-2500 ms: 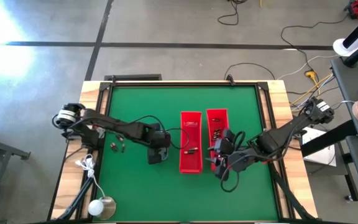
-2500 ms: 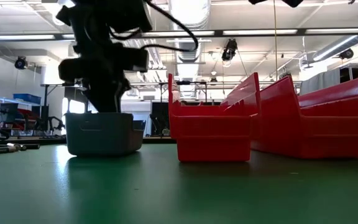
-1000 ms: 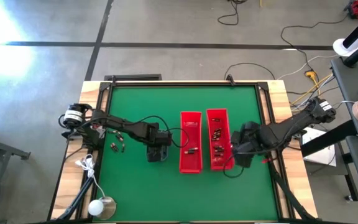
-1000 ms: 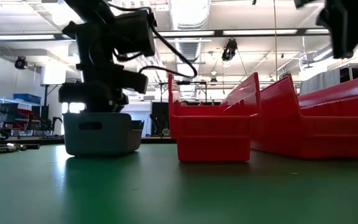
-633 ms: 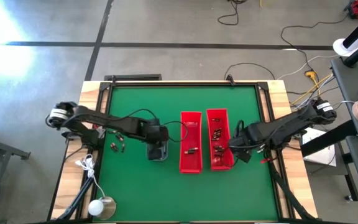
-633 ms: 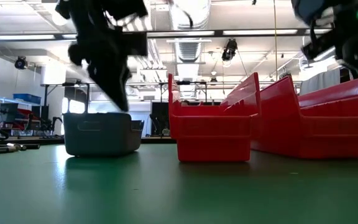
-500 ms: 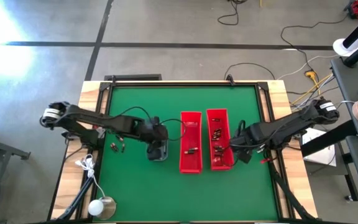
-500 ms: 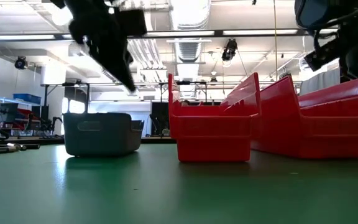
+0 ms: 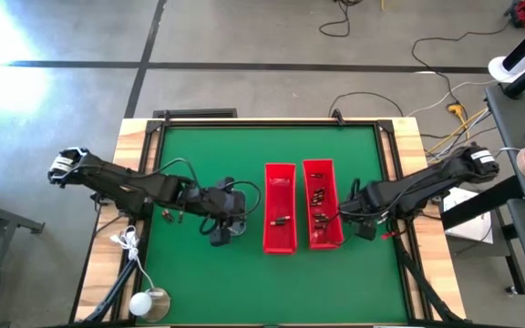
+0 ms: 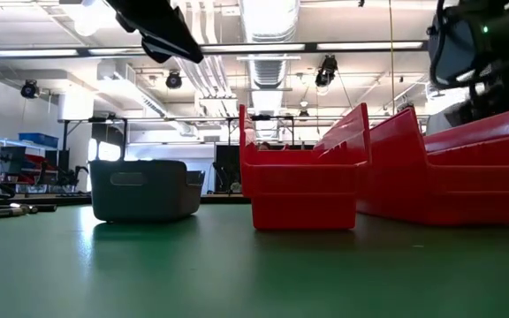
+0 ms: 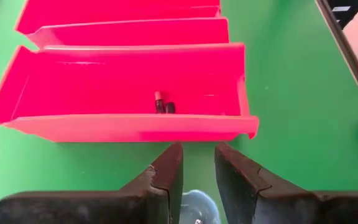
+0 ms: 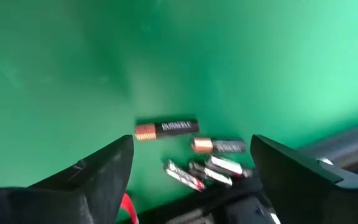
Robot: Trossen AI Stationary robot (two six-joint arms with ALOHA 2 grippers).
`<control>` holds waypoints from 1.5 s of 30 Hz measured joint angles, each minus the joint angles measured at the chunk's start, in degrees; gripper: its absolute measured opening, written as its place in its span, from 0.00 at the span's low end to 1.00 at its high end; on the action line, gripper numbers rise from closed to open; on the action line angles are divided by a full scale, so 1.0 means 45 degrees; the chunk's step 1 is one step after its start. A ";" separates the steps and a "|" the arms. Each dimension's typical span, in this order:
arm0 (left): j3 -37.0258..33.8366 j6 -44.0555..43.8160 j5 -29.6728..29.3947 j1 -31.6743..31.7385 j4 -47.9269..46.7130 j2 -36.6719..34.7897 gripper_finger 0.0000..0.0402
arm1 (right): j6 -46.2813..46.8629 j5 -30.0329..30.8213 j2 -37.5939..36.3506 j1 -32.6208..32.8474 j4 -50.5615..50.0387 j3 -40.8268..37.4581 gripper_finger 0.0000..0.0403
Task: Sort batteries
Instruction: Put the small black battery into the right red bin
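My left gripper hangs open, with a narrow gap, above the small grey tray. Its fingers point toward the two red bins. A couple of batteries lie in the nearer bin, and several more lie in the right one. A few batteries rest on the mat left of the tray. My right gripper is beside the right bin's right wall, wide open. It hovers over several loose batteries lying on the mat.
The green mat has a raised dark frame around it. A dark rail runs close to the loose batteries under my right gripper. Cables trail from both arms. A white round object sits at the table's near left corner.
My left gripper has risen from down at the grey tray to well above it, tipping as it went. The tray has stayed in place. My right gripper has moved from above the right bin down to just over the mat on its right.
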 joint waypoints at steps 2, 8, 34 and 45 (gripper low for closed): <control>0.0000 -0.0003 -0.0002 -0.0033 0.0053 0.0000 0.18 | -0.0149 -0.0008 0.0190 0.0000 0.0449 -0.0317 0.82; 0.0000 -0.0046 -0.0012 -0.0033 0.0140 0.0000 0.18 | -0.0675 -0.0399 0.0613 -0.0298 0.1202 -0.0949 0.85; 0.0000 -0.0068 -0.0012 -0.0036 0.0342 0.0607 0.18 | -0.0925 -0.1239 0.0851 -0.0845 0.2381 -0.1394 0.64; 0.0000 0.0136 -0.0013 -0.0184 0.0333 0.0573 0.18 | -0.0901 -0.1378 0.0851 -0.0850 0.2478 -0.1389 0.46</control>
